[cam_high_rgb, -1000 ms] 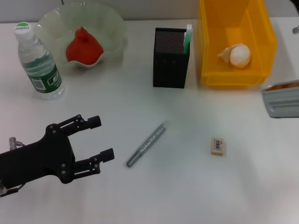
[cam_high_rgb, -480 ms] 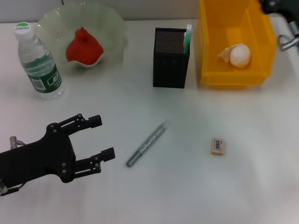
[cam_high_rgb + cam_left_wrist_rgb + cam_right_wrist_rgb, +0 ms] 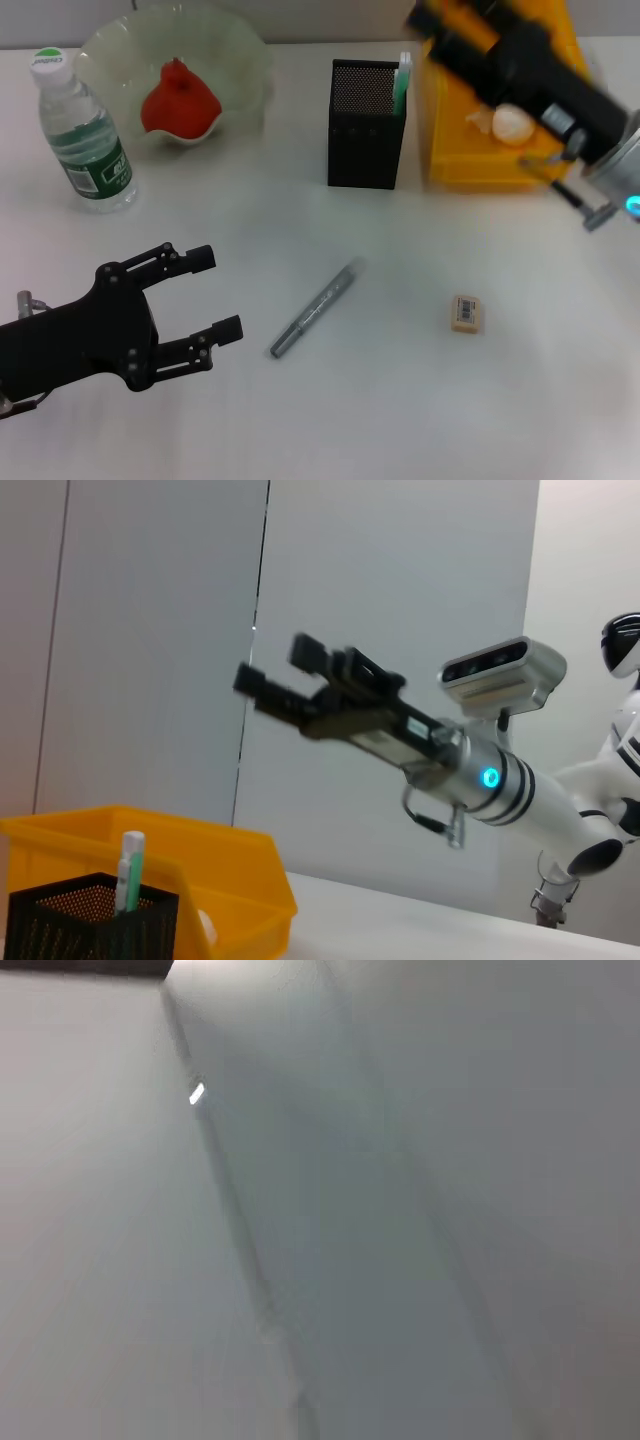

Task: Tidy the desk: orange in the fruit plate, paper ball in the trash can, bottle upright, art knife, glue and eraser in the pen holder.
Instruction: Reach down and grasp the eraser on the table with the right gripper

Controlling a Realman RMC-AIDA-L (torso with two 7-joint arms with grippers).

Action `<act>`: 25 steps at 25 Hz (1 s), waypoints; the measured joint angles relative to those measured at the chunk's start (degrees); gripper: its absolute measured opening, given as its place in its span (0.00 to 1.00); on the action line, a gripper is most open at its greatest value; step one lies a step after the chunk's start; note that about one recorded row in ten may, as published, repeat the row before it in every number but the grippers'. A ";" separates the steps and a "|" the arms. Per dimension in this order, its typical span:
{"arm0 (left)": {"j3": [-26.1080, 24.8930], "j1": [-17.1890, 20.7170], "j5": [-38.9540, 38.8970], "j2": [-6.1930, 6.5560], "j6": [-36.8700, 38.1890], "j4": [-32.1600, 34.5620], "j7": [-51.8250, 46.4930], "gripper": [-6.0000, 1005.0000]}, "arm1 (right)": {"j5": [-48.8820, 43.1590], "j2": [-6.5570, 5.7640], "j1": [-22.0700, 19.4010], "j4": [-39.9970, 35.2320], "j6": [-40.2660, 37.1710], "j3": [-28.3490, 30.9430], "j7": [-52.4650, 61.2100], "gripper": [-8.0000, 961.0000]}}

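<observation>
Right arm has swung in from the desk's right edge since a second ago; the right hand (image 3: 440, 25) now hangs high over the trash can (image 3: 445, 130), forearm crossing the bin. The left wrist view shows it raised well above the desk, fingers (image 3: 265, 685) wide apart and holding nothing. Left hand (image 3: 205, 295) hasn't moved: low at the near left, fingers spread wide, empty.

Placements:
- Paper ball (image 3: 512, 122) lies inside the trash can, under the right forearm. Done, which fits the empty right hand above it.
- Orange (image 3: 178, 100) sits in the fruit plate (image 3: 240, 50), far beyond the left hand. Done.
- Bottle (image 3: 82, 135) stands upright, cap up, just beside the plate, beyond the left hand. Done.
- Pen holder (image 3: 365, 125) stands just beside the trash can, below and left of the right hand; a green-white stick (image 3: 402, 82) pokes out of it, likely the glue.
- Art knife (image 3: 315, 308), a grey pen-like tool, lies flat on the desk just right of the left hand. Not yet stowed.
- Eraser (image 3: 466, 312) lies flat farther right, near side of the bin, well below the right hand. Not yet stowed.

Judgement: knife suits the open left hand, eraser the right.
</observation>
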 joint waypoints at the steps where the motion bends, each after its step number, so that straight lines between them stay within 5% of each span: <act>1: 0.01 0.00 0.00 0.05 0.24 0.00 0.00 0.80 | 0.00 0.00 0.00 0.00 0.00 0.00 0.00 0.80; 8: 0.02 0.11 0.00 0.57 1.26 0.29 -0.57 0.80 | -29.37 -1.74 -2.91 -10.80 -1.64 4.34 12.72 0.80; 19: 0.02 -0.29 0.01 1.19 1.53 0.62 -1.98 0.80 | -47.27 -3.41 -1.98 -16.58 -5.54 11.97 17.42 0.80; 25: 0.03 -0.62 0.00 1.84 1.53 1.17 -3.89 0.80 | -48.48 -3.55 -1.30 -17.38 -4.45 12.43 17.45 0.80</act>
